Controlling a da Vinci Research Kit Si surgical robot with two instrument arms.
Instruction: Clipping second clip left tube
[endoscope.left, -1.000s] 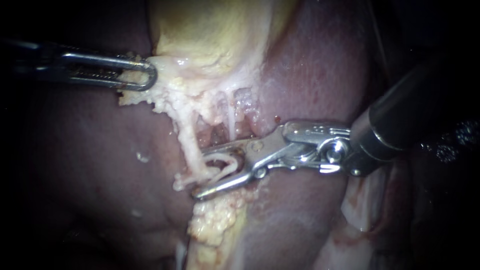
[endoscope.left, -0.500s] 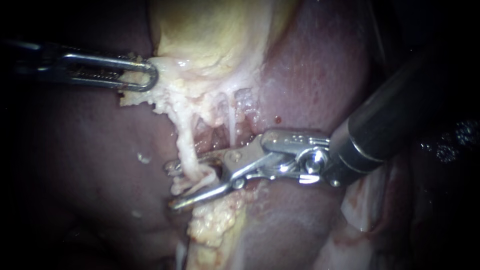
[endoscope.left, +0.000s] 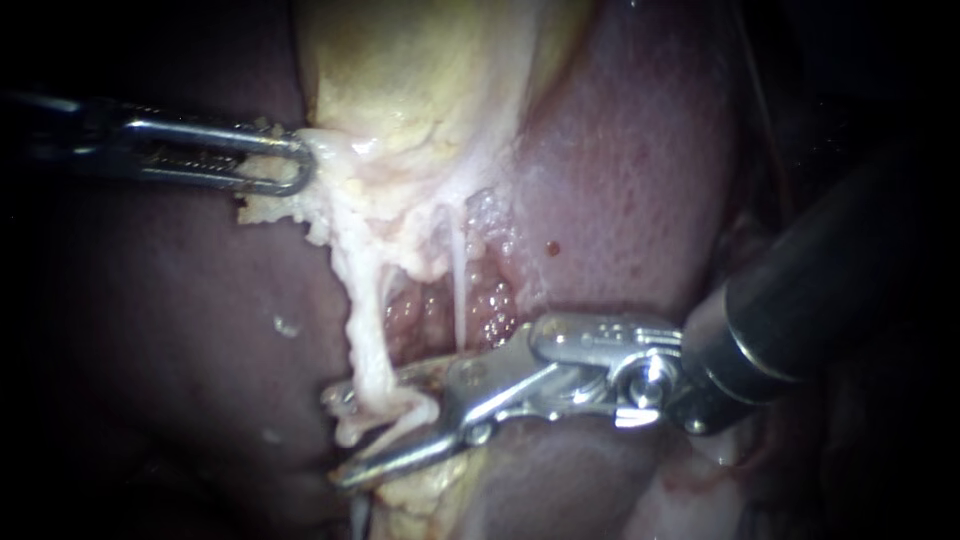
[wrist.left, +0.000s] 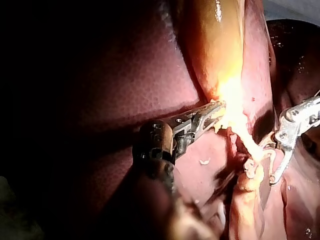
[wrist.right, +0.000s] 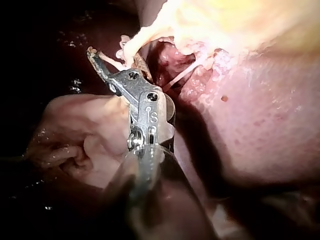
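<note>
Since the right instrument (endoscope.left: 345, 436) sits closest to the endoscope, I'll start there. Its shaft comes in low from the right, and its jaws are spread apart with a clear gap. The left tube (endoscope.left: 368, 330), the thicker pale strand, runs down into that gap, so it's sitting between the jaws. The upper one lies against it and the lower one looks just clear of it, so nothing is clamped. Can't tell if a clip is loaded in there. Just beside the tube, toward the right instrument's shaft, hangs a much thinner white strand (endoscope.left: 458, 275), outside the jaws. Behind both is a bumpy reddish patch of liver (endoscope.left: 620, 180). Farther back, the left instrument (endoscope.left: 298, 160) has its jaws closed tight on pale fatty tissue (endoscope.left: 330, 195) at the lower edge of the yellowish gallbladder (endoscope.left: 420, 70). The left wrist view shows that same grip, with the tube running from there to the right instrument (wrist.left: 260, 172).
</note>
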